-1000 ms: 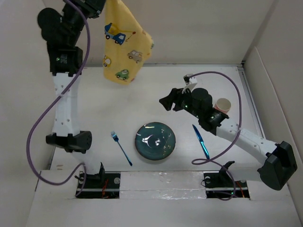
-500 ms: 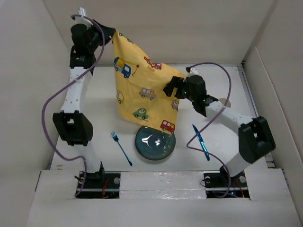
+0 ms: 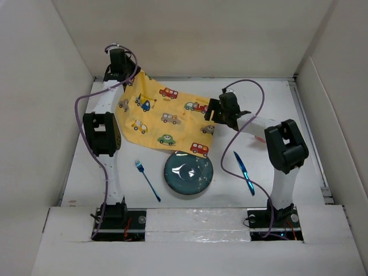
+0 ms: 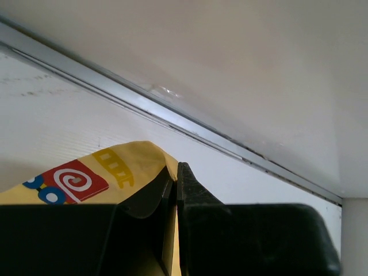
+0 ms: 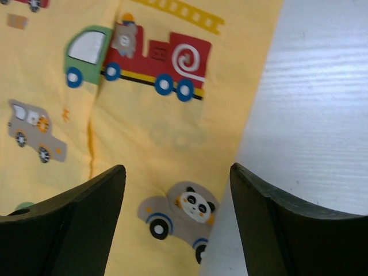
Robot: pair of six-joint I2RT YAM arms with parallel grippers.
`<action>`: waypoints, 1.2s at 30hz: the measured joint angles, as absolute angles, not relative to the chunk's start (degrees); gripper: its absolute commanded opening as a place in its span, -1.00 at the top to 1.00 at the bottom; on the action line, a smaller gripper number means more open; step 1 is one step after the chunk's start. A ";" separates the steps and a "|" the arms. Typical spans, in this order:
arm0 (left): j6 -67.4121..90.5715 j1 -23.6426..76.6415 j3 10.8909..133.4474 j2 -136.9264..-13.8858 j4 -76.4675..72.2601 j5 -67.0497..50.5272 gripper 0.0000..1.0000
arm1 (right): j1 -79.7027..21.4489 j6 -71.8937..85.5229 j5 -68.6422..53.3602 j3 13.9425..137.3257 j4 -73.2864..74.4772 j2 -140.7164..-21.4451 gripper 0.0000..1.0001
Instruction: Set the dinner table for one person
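Note:
The yellow car-printed cloth (image 3: 167, 118) lies mostly spread on the white dinner table (image 3: 305, 132), behind a dark teal plate (image 3: 188, 171). Its near edge touches or slightly overlaps the plate's far rim. A blue fork (image 3: 147, 180) lies left of the plate and a blue knife (image 3: 243, 172) right of it. My left gripper (image 3: 127, 79) is shut on the cloth's far left corner (image 4: 86, 178), well above the table near the back wall; it also shows in the left wrist view (image 4: 175, 172). My right gripper (image 3: 214, 118) is open just above the cloth's right edge (image 5: 144, 115), holding nothing, as its wrist view (image 5: 178, 190) shows.
White walls close in the table at the back, left and right. A metal strip (image 4: 172, 109) runs along the foot of the back wall, just beyond the left gripper. Purple cables (image 3: 256, 98) loop off both arms.
The cloth hung from the raised left gripper, then came down and now lies mostly spread on the table, its far left corner still held up. The left arm dropped to the far left corner. The right gripper moved to the cloth's right edge.

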State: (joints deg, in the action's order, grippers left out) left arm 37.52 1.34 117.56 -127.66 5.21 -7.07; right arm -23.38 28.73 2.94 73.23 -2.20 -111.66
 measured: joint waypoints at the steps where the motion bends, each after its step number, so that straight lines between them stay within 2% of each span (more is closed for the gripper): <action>1: 37.15 1.23 117.58 -127.66 4.93 -6.55 1.00 | -23.38 28.97 3.55 72.53 -1.85 -111.59 -0.49; 5: 35.62 0.99 117.75 -127.66 4.19 -4.03 1.00 | -23.35 29.52 4.69 70.85 1.98 -111.57 -0.45; 8: 34.15 0.97 117.75 -127.66 4.45 -1.30 1.00 | -23.35 29.69 4.23 70.85 4.05 -111.59 -0.32; 11: 32.29 0.99 117.82 -127.66 5.50 2.39 1.00 | -23.35 29.89 2.55 70.78 5.02 -111.70 -0.02; 12: 31.53 0.99 117.91 -127.66 5.98 3.64 1.00 | -23.35 30.02 1.83 70.50 5.02 -111.70 0.22; 14: 30.13 0.99 117.91 -127.66 6.63 5.63 1.00 | -23.35 30.28 0.08 69.58 4.69 -111.70 0.50; 15: 29.54 0.99 117.91 -127.66 6.90 6.48 1.00 | -23.35 30.50 -1.23 69.45 4.56 -111.70 0.78; 17: 28.69 0.99 117.91 -127.68 7.33 7.64 1.00 | -23.29 30.59 -2.13 69.28 4.45 -111.77 1.00; 22: 27.62 0.99 116.51 -127.59 7.20 9.23 1.00 | -21.30 30.87 -4.25 71.55 5.15 -113.47 1.00; 27: 26.76 0.99 113.01 -127.55 9.72 10.70 1.00 | -15.99 30.92 -3.51 78.85 7.38 -115.68 1.00; 28: 26.52 0.99 112.95 -127.57 10.94 11.07 0.93 | -15.03 30.89 -3.18 80.12 7.49 -115.77 1.00; 30: 25.74 0.99 112.95 -127.57 12.32 11.75 0.54 | -13.26 30.87 -2.13 82.78 7.73 -115.79 0.96; 31: 25.34 0.99 112.95 -127.57 12.75 12.14 0.14 | -12.62 30.85 -1.06 84.44 8.16 -116.01 0.74; 32: 24.80 0.99 112.95 -127.57 13.26 12.29 -0.01 | -12.16 30.76 -0.32 86.39 8.88 -116.46 0.53; 33: 24.99 0.99 112.95 -127.57 13.96 12.43 -0.11 | -11.97 30.37 0.47 88.92 10.41 -117.16 0.27; 34: 25.04 0.99 112.86 -127.57 14.46 12.49 -0.26 | -11.94 29.98 0.97 91.37 11.57 -118.10 0.19; 36: 25.21 0.99 110.39 -126.50 13.87 12.45 -0.27 | -12.12 29.32 1.06 93.17 11.57 -118.83 -0.02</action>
